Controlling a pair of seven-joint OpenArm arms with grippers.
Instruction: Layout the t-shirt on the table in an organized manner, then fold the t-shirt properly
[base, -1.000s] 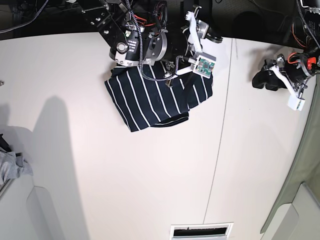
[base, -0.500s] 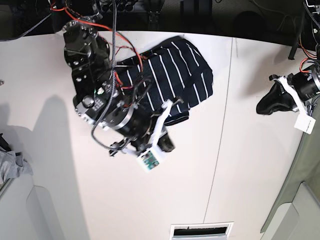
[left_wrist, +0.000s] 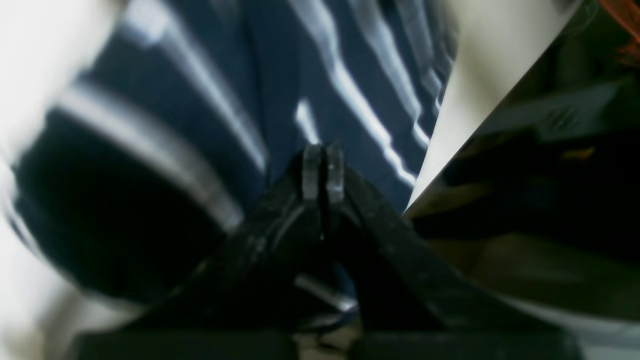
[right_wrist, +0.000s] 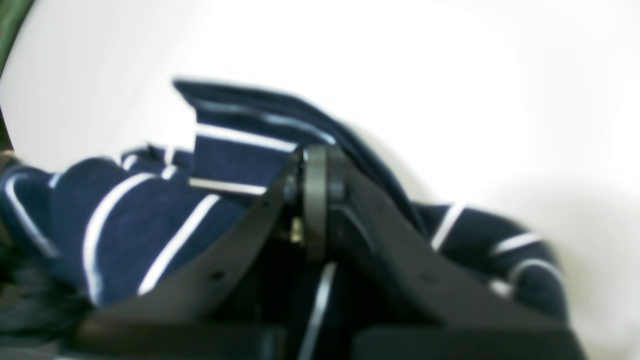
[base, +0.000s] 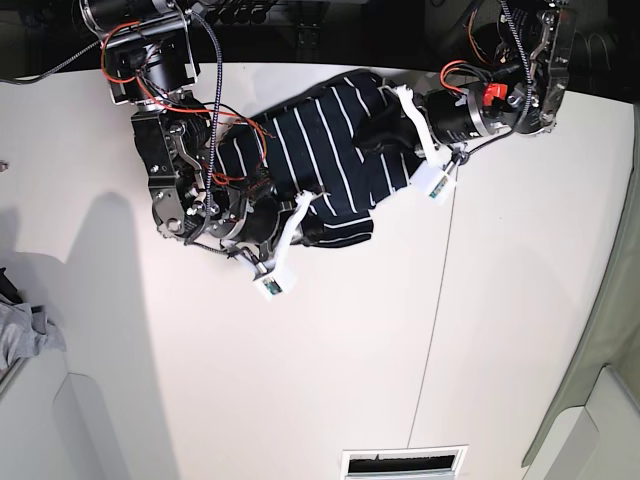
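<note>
- The t-shirt (base: 330, 150) lies bunched and creased at the far middle of the worktop (base: 300, 380), just beside its far edge; nothing is spread flat yet, so I judge the layout barely begun and the folding wholly ahead
- The left hand (left_wrist: 322, 172) has its jaws pressed together over the shirt's far-side part, near the worktop's edge; striped cloth shows low between its fingers, so it seems to pinch fabric, though blur leaves this unsure
- The right hand (right_wrist: 317, 200) is likewise clamped at the shirt's near hem, seemingly on cloth
- Wide bare worktop lies on the near side for spreading; the far edge leaves little room; a grey cloth (base: 25, 335) sits well apart
</note>
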